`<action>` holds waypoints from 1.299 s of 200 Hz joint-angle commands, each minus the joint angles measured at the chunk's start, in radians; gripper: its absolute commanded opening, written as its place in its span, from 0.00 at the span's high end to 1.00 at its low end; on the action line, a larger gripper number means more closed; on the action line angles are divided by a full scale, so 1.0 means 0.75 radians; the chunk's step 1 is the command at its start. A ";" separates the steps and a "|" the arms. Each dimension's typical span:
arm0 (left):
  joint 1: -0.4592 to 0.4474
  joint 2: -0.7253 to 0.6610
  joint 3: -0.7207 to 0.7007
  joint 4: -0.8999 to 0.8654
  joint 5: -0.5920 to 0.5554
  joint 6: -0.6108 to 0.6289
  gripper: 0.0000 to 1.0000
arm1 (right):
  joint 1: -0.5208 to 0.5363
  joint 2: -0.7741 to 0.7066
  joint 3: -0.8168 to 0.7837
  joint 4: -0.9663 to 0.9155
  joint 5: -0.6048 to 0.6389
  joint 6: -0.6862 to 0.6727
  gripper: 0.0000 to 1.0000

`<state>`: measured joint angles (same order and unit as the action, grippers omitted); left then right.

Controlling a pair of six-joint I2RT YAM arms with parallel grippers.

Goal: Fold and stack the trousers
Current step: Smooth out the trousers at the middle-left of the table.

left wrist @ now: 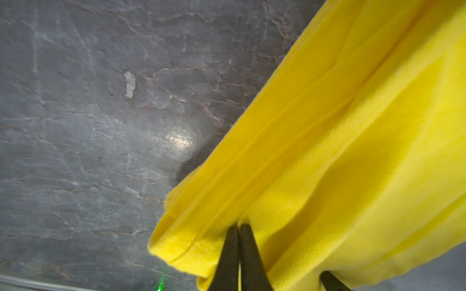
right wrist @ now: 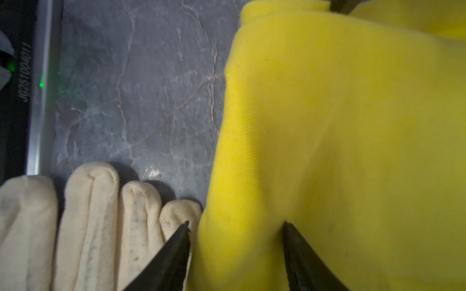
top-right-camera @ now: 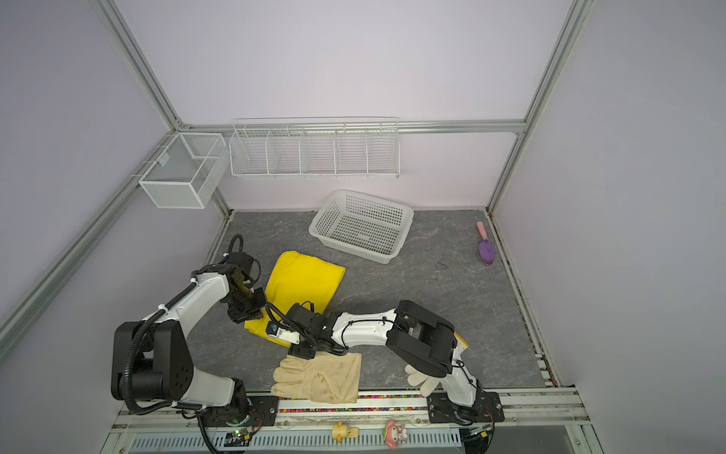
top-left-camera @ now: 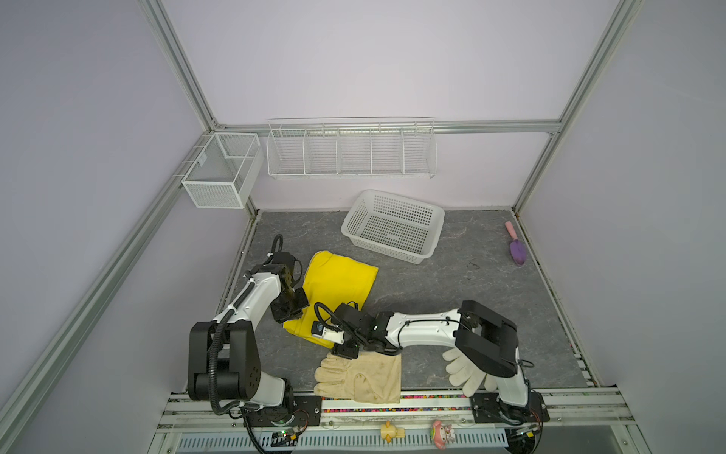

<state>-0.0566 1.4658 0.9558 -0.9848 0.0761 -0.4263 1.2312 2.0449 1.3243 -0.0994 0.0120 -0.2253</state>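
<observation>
Two little toy figures, a yellow one (top-left-camera: 392,432) and a pink one (top-left-camera: 442,432), sit on the front rail, closest to the lens in both top views. Just behind them the cream glove (top-left-camera: 363,377) lies flat on the counter (top-left-camera: 451,283), with the white knitted glove (top-left-camera: 463,371) partly under the right arm.

Next up, the right end effector (right wrist: 237,226) is low over the near corner of the trousers (top-left-camera: 338,283), jaws apart. One finger is on the yellow cloth and the other is at its edge, just beside the cream glove's little finger. The left end effector (left wrist: 239,226) is pinched tight on the trousers' left edge. The trousers lie doubled over on the left part of the counter, between both arms.

Risky bit, probably: if the right one closes where it is, it could nab the glove fingertip too and drag it along. The left pinch looks like it's on stacked layers, so it may only have the top one, and a lift would pop the fold open.

Farther back sit a white basket (top-left-camera: 351,222), a purple trowel (top-left-camera: 517,249) and wire racks (top-left-camera: 351,151) on the wall.
</observation>
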 commanded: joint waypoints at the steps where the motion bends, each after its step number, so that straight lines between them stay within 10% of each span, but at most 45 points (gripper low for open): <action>1: 0.016 -0.034 0.037 -0.036 -0.032 0.000 1.00 | -0.007 0.016 0.021 -0.023 0.042 -0.027 0.53; 63: 0.045 -0.049 0.153 -0.130 -0.265 -0.017 1.00 | -0.019 -0.080 -0.018 -0.043 -0.036 -0.039 0.85; 138: 0.045 0.032 0.266 -0.165 -0.599 0.071 1.00 | -0.048 -0.237 -0.049 0.014 -0.215 0.040 0.90; 199: 0.045 0.051 0.210 -0.034 -0.406 0.096 1.00 | 0.001 -0.002 0.101 -0.106 -0.273 -0.105 0.89; 260: 0.079 -0.105 0.137 -0.142 -0.381 -0.119 0.70 | -0.019 0.055 0.115 -0.071 -0.357 0.000 0.88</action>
<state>-0.0193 1.4681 1.0756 -1.0473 -0.2012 -0.4141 1.2236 2.0838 1.4010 -0.1337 -0.1856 -0.2447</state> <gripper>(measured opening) 0.249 0.117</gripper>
